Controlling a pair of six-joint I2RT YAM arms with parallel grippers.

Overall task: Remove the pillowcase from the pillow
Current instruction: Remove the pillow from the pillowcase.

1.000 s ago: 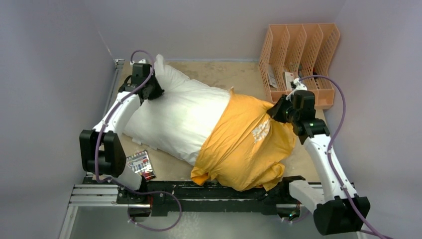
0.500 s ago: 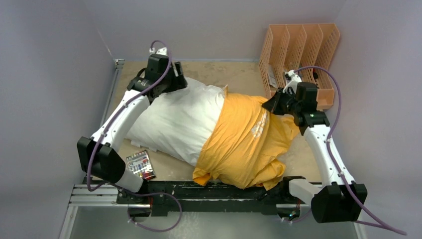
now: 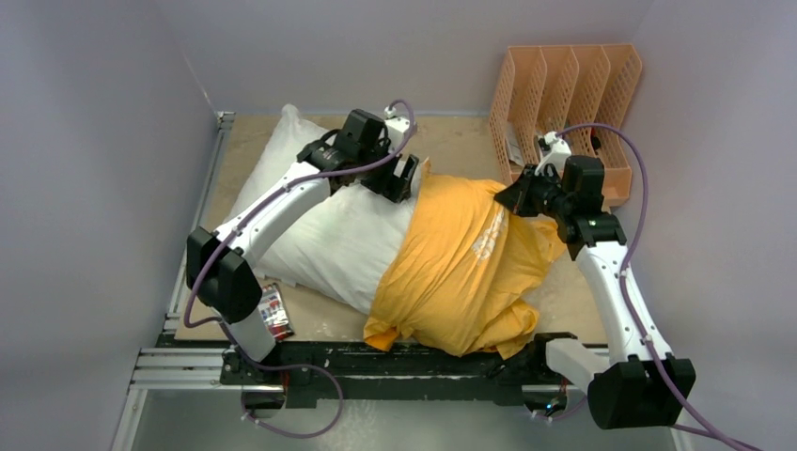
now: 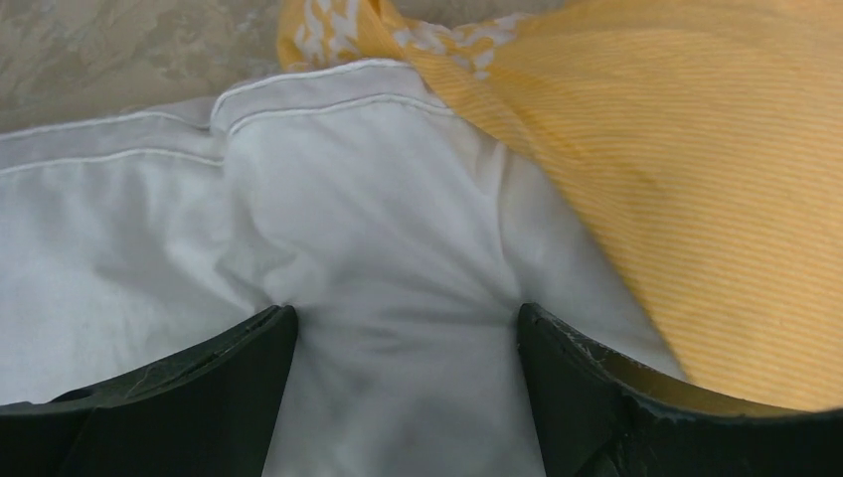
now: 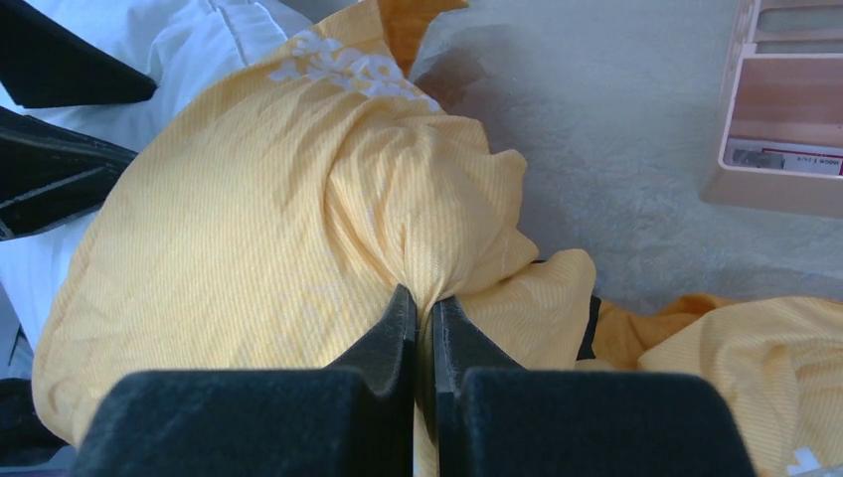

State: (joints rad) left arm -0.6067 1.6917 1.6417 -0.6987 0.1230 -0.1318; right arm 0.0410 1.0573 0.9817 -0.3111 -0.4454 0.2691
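Observation:
The white pillow (image 3: 329,230) lies slantwise across the table, its right half still inside the orange-yellow pillowcase (image 3: 461,268). My left gripper (image 3: 402,177) is open and presses down on the bare pillow (image 4: 398,258) right at the pillowcase's (image 4: 716,169) open hem, white fabric bulging between its fingers (image 4: 249,358). My right gripper (image 3: 515,199) is shut on a pinched fold of the pillowcase (image 5: 298,229) at its far right end; the fold runs up between the fingers (image 5: 398,323). The left gripper's dark body shows at the left edge of the right wrist view.
A peach file rack (image 3: 564,103) with some papers stands at the back right, close behind my right gripper; its corner (image 5: 785,129) shows in the right wrist view. A small printed packet (image 3: 273,312) lies near the left arm's base. Grey walls enclose the table.
My left gripper let go of the pillow's far left corner, opened, and swung right to the pillowcase's hem. My right gripper closed on the pillowcase fold and has moved slightly up and sideways since.

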